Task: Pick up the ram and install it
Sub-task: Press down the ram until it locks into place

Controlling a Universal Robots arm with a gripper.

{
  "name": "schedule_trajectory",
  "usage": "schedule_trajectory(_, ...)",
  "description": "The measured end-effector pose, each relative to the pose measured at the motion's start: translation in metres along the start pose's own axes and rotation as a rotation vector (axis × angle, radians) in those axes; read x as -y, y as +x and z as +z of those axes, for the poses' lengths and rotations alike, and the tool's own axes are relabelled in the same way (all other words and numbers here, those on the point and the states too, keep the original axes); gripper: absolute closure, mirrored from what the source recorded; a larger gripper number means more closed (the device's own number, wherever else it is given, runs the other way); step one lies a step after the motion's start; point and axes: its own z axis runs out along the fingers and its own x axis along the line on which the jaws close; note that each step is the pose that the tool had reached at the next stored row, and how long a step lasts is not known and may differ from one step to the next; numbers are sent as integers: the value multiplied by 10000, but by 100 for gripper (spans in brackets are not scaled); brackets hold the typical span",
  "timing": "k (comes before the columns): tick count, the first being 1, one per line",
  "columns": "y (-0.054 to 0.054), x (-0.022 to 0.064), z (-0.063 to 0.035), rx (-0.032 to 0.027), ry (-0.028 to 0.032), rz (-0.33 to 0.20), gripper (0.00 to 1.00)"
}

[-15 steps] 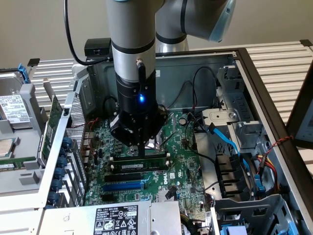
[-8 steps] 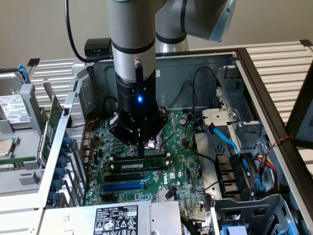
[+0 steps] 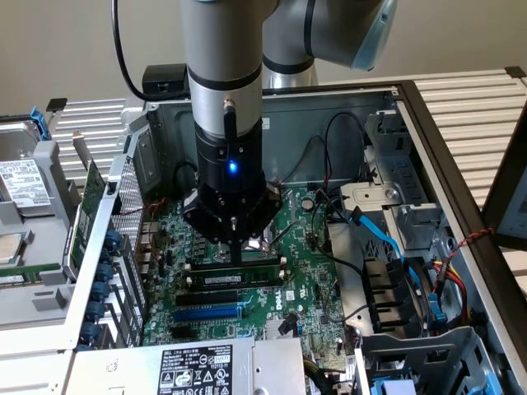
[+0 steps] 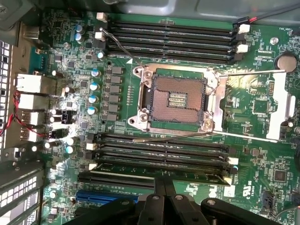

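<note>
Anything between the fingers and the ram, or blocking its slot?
Nothing visible. The gripper, fingers shut, sits at the top edge of the ram, which already stands in a memory slot beside the CPU socket. No cable crosses it. Whether it is fully seated cannot be told.

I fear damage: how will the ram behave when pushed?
The ram looks thin and flat: probably light, stiff, yet fragile if bent sideways. It stands on its narrow edge, so an off-centre push may tilt it.
</note>
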Motion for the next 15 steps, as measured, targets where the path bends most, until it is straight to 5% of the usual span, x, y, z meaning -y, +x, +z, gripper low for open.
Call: schedule_trajectory(15,0,0,0,-32,-35,551,90)
